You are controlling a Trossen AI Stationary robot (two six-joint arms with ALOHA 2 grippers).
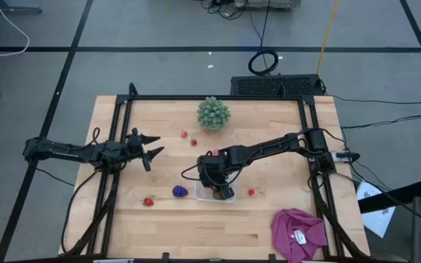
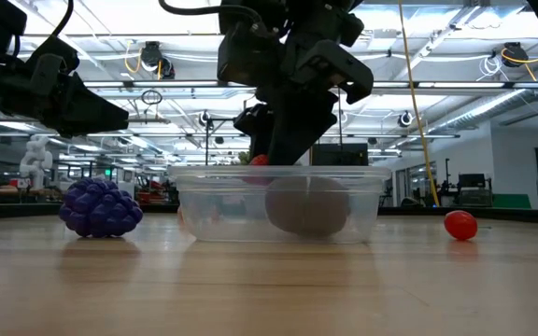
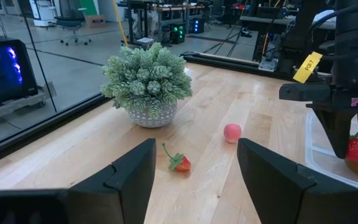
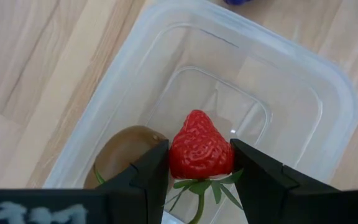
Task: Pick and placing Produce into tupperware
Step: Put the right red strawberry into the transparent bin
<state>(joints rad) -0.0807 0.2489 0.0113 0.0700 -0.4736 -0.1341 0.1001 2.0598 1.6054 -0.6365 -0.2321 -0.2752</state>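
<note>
The bench (image 1: 269,219) fills the centre of the high view. At its lower centre sits the tub (image 4: 303,93), a kiwi (image 4: 120,152) lying inside. The right tool (image 4: 199,163) hangs over the tub, gripping a strawberry (image 4: 201,149). The left tool (image 1: 150,150), centre left, is spread open. Grapes (image 1: 180,191) lie just left of the tub.

I see a bright red strawberry (image 4: 201,148) with a dimpled skin and green leaves, between black fingers (image 4: 148,174). Below it sits a clear tupperware (image 4: 328,93) holding a brown kiwi (image 4: 120,152). The desk (image 1: 269,219) is pale wood grain. A purple grape cluster (image 2: 101,207) lies nearby.
</note>
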